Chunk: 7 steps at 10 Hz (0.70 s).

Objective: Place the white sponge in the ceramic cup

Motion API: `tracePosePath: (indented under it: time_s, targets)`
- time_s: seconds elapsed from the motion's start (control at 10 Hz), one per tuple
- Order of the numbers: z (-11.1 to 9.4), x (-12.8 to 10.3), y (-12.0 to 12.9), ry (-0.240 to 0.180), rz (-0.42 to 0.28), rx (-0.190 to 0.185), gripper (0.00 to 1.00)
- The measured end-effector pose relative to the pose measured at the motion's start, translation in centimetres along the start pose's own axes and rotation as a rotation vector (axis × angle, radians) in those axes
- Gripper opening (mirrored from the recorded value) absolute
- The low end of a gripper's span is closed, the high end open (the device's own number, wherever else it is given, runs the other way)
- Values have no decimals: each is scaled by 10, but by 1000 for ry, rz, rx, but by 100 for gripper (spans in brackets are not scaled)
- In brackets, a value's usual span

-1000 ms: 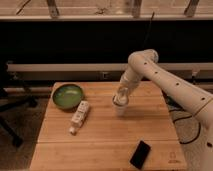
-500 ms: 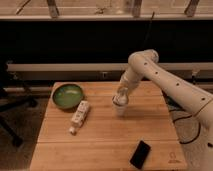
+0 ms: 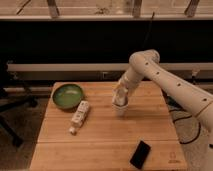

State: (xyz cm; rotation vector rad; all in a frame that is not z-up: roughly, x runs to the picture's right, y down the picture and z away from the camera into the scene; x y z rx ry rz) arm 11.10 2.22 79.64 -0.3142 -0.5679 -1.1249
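**Gripper poised right over the cup on the wooden table**

We see the robot's white arm reach in from the right edge and bend down toward the middle of the light wooden slatted table. At its end, the gripper hangs directly above the small plain white ceramic cup, so close that the two appear to meet. The cup stands upright on the table, a little right of centre and toward the far edge.

We cannot make out the small flat white sponge as a separate thing: a pale shape sits at the gripper's tip, right at the cup's mouth, but we cannot tell whether that is the sponge, the gripper itself or the cup's rim. So we cannot say whether the sponge is held or already inside the cup.

To the left, near the table's far left corner, sits the wide round green bowl, well apart from the cup. Just beside the bowl, toward the front, lies the long white labelled bottle on its side, angled with one end pointing at the bowl. At the front right, near the table's near edge, a flat black phone lies tilted, well apart from everything else.
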Motion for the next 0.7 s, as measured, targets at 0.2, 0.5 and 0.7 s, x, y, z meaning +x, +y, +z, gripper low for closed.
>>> tracePosePath:
  time_s: [0.2, 0.5, 0.7]
  targets:
    - [-3, 1, 2, 0, 4, 4, 80]
    - [-15, 7, 6, -1, 10, 12, 80]
    - [-15, 7, 7, 2, 8, 8, 80]
